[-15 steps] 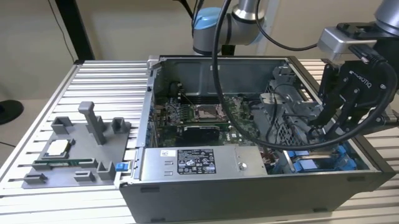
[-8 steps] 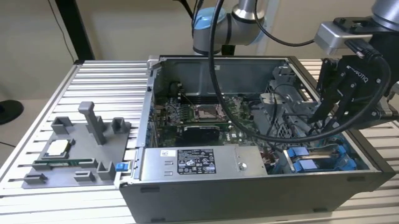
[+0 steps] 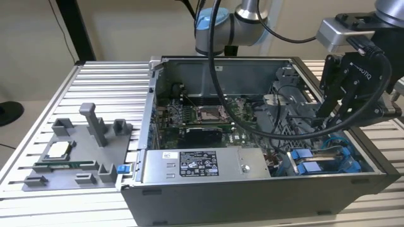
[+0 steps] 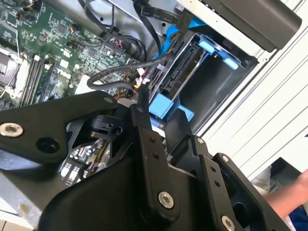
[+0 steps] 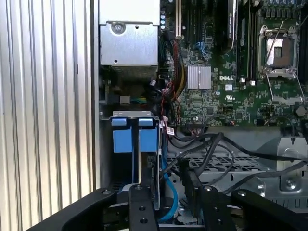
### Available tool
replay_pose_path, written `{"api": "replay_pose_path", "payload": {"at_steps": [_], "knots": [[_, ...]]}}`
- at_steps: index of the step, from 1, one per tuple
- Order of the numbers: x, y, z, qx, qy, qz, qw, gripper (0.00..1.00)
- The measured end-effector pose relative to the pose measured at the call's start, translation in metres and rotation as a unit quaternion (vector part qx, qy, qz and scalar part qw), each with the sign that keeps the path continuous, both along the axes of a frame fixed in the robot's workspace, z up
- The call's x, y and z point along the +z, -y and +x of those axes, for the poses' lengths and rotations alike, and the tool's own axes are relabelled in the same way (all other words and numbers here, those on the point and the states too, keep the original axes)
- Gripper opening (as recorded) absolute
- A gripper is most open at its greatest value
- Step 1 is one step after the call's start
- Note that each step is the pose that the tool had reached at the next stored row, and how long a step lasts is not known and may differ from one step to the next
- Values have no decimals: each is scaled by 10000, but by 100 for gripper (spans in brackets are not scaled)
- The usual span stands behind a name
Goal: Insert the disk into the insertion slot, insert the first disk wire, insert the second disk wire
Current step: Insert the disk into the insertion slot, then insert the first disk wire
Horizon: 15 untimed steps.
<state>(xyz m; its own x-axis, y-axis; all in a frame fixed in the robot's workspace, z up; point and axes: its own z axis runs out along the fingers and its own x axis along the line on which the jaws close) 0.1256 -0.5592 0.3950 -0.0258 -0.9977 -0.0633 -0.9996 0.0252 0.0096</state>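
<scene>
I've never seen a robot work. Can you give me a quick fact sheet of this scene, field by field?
Setting: open grey metal computer case on a ribbed aluminium table
Robot: black claw inside the case, over the drive corner
Disk: silver-grey hard drive in a bright blue plastic frame, apparently sitting in the grey sheet-metal drive bay
Wires: black cables beside the disk; plugged in or not, unclear
Nearby: silver labelled power-supply box; grey parts tray on the table
</scene>
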Motion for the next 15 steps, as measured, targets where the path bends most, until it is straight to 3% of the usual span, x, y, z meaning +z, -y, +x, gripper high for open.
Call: {"api": "replay_pose_path", "payload": {"at_steps": [8, 11, 13, 15], "knots": [[-72, -92, -108, 0, 172, 4, 9999, 100], [-79, -101, -122, 1, 300, 7, 9995, 100], [-81, -104, -137, 1, 414, 13, 9991, 100], [-87, -107, -162, 1, 459, 26, 9989, 100]]}}
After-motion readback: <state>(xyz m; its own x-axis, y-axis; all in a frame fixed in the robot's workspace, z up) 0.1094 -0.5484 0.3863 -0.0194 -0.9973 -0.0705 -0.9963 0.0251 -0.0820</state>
